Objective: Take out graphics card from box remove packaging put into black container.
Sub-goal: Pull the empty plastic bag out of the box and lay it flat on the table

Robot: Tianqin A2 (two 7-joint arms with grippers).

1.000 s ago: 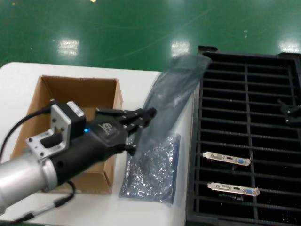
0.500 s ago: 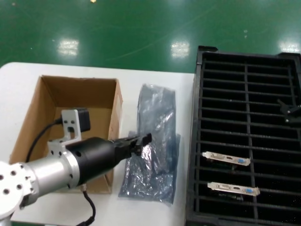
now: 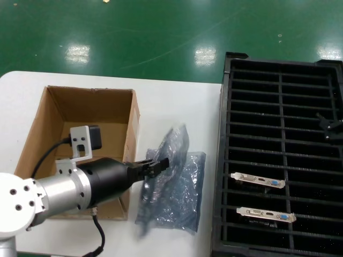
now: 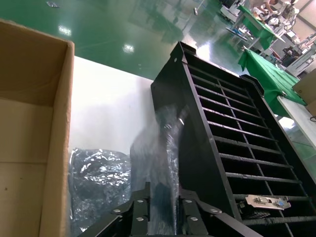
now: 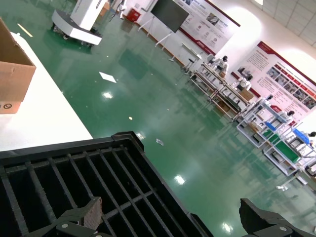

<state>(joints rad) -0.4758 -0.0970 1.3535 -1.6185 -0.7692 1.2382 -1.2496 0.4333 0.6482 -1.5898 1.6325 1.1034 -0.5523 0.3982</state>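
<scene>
Packaging (image 3: 170, 160) is coming free of your left gripper (image 3: 156, 166), long axis running away from you, between box (image 3: 37, 144) and black container (image 3: 278, 85); right gripper (image 5: 168, 217) is gaping open over the container.

The box (image 3: 80, 139) is sitting at the left of the head view on the table (image 3: 177, 101), with the black container (image 3: 281, 155) filling the right side. Between them the packaging (image 3: 174, 187) is lying on the table, the left gripper (image 3: 155, 166) releasing one bag above another. Two graphics cards (image 3: 258, 181) are standing in the container's lower slots. The right gripper (image 5: 173, 217) is hanging over the container, fingers spread.
</scene>
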